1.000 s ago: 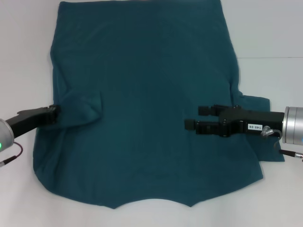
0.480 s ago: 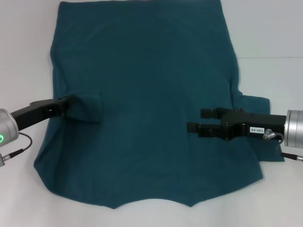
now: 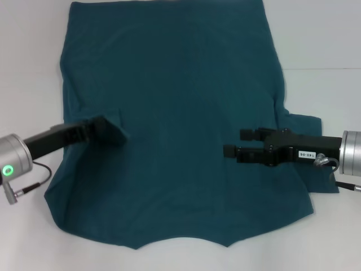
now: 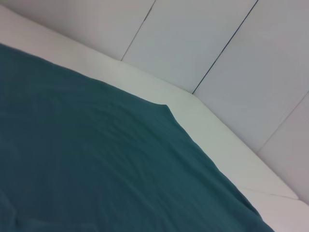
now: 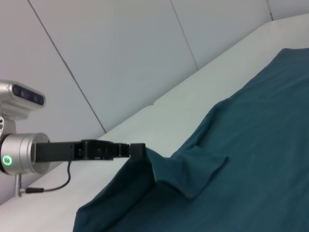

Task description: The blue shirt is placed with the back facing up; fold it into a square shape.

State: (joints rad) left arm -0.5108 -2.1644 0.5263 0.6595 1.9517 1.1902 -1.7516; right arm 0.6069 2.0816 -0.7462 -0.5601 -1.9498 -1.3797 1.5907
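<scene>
1. The blue shirt (image 3: 175, 124) lies spread flat across the white tabletop (image 3: 321, 39), covering most of it between the two arms.
2. The left tool (image 3: 107, 129) is clenched on the shirt's left sleeve, and the pinched cloth stands lifted and drawn inward over the body of the shirt.
3. The right tool (image 3: 243, 142) hovers over the right part of the shirt, its two fingers parted and pointing toward the left tool, with nothing between them.
4. The right sleeve lies flat on the tabletop, behind the right tool and beneath its arm.
5. Between the two tools the cloth lies smooth, and the notched edge of the shirt lies on the robot's side of both.
6. The right wrist view shows what the head view flattens: the left tool (image 5: 137, 150) holds the cloth off the tabletop, so the shirt (image 5: 251, 159) rises in a peak to the fingers and a fold of sleeve hangs just beside them.
7. That view also shows the left arm's silver wrist with a green light and a thin cable hanging under it.
8. The left wrist view shows only a smooth stretch of shirt (image 4: 96, 164) ending at a corner, with bare tabletop (image 4: 203, 121) beyond it.
9. Pale wall panels (image 4: 217, 43) stand behind the tabletop.
</scene>
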